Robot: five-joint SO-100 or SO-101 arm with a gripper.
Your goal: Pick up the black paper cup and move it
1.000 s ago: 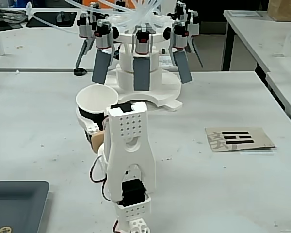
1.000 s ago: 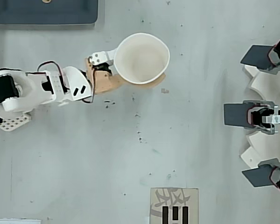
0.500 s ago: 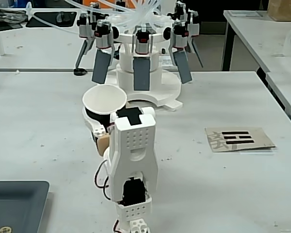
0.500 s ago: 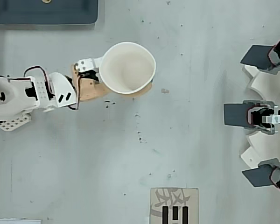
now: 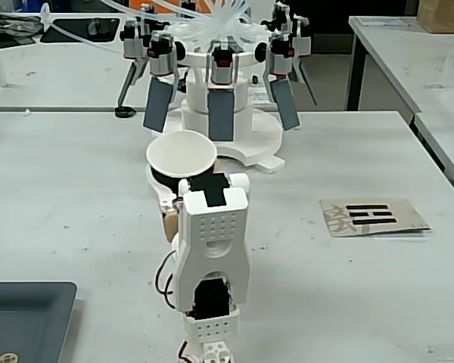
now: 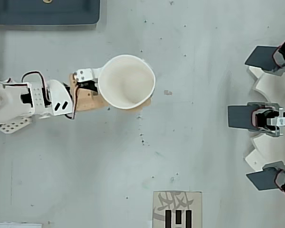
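Note:
The black paper cup [image 5: 180,153] shows its white inside and rolled rim, with a strip of black wall under the rim. In the overhead view the cup [image 6: 128,80] is seen straight down, all white inside. My gripper [image 5: 178,185] is shut on it from the near side. In the overhead view the gripper [image 6: 115,88] reaches in from the left, a white finger [image 6: 88,74] on one side of the cup and a tan finger [image 6: 91,100] on the other. The tan fingertip shows past the rim. Whether the cup's base touches the table cannot be told.
A white round machine base [image 5: 246,144] with several dark paddles stands right behind the cup, at the right edge [image 6: 270,116] in the overhead view. A dark tray [image 5: 23,318] lies near left. A printed card [image 5: 372,215] lies on the table to the right.

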